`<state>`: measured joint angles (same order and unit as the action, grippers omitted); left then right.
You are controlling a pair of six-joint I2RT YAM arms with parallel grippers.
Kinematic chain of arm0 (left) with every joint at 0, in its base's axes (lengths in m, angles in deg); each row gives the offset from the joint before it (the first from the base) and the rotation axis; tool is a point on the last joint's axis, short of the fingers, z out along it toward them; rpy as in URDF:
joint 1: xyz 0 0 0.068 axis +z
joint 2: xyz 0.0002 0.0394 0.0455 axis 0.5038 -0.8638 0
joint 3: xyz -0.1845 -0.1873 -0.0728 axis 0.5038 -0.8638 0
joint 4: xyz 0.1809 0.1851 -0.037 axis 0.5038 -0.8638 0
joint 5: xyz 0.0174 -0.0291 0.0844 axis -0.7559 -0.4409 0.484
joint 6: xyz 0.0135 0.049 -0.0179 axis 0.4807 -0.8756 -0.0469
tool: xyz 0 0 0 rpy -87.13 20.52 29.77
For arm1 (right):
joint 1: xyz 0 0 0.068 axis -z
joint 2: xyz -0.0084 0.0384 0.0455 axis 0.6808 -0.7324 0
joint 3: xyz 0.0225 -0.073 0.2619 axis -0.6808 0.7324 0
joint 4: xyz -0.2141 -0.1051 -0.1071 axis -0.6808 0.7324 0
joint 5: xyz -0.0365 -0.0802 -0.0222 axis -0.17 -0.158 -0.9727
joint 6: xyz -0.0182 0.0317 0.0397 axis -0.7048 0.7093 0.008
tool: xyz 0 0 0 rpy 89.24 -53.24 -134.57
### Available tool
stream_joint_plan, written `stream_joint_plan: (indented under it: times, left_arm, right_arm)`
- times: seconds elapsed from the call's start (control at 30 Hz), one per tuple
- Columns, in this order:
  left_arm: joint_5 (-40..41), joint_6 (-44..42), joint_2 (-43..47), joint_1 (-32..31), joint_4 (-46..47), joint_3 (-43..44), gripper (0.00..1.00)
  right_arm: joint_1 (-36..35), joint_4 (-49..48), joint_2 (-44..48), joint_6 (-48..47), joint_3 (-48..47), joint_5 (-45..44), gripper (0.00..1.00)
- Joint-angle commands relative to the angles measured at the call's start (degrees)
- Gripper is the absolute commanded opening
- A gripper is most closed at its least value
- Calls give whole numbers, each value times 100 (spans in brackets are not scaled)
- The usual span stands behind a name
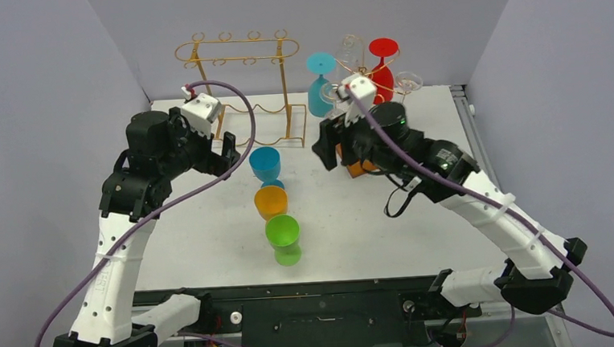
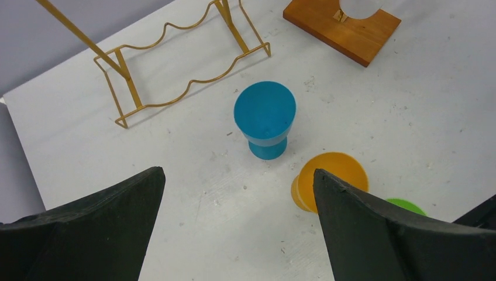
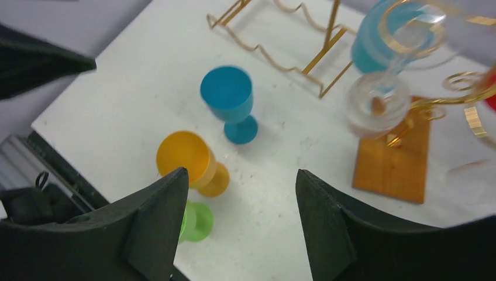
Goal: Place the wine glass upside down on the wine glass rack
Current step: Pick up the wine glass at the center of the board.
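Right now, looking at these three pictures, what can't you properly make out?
- Top view: wooden base, mostly hidden by the right arm.
- Left wrist view: green glass, nearly all behind a finger of the left pincer.
- Right wrist view: clear glass blurred; red glass cut off by the right edge.

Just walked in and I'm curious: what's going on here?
Two arms are hanging wine glasses upside down. A teal glass, red glass and clear glass hang on the wooden-based rack at back right. The blue glass, orange glass and green glass stand upright on the table. The left gripper hovers near the blue glass and the right gripper near the rack, both open and empty.
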<state>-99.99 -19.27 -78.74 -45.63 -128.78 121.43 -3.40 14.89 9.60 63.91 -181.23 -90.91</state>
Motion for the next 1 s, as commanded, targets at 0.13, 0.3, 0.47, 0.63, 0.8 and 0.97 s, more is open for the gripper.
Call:
stream_joint_plan:
  times: [0.13, 0.3, 0.47, 0.63, 0.8, 0.97]
  left_arm:
    - [-396, 227, 357, 228, -911, 84, 96]
    - [-709, 248, 786, 388, -876, -491, 96]
    - [-904, 207, 851, 407, -1074, -666, 96]
    - [-966, 116, 930, 405, -1106, -810, 96]
    - [-1090, 61, 1120, 397, -985, -967, 96]
    - [-1434, 117, 1345, 395, -860, -1174, 96]
  right_arm:
    - [-1177, -261, -66, 733, 1801, 70, 61]
    - [-1531, -408, -411, 809, 1886, 383, 60]
    - [-1637, -550, -877, 849, 1931, 688, 57]
    - [-1671, -746, -1262, 892, 2156, 778, 53]
    - [-1665, -844, -1524, 930, 2263, 857, 41]
    - [-1568, -446, -1511, 734, 2013, 698, 18]
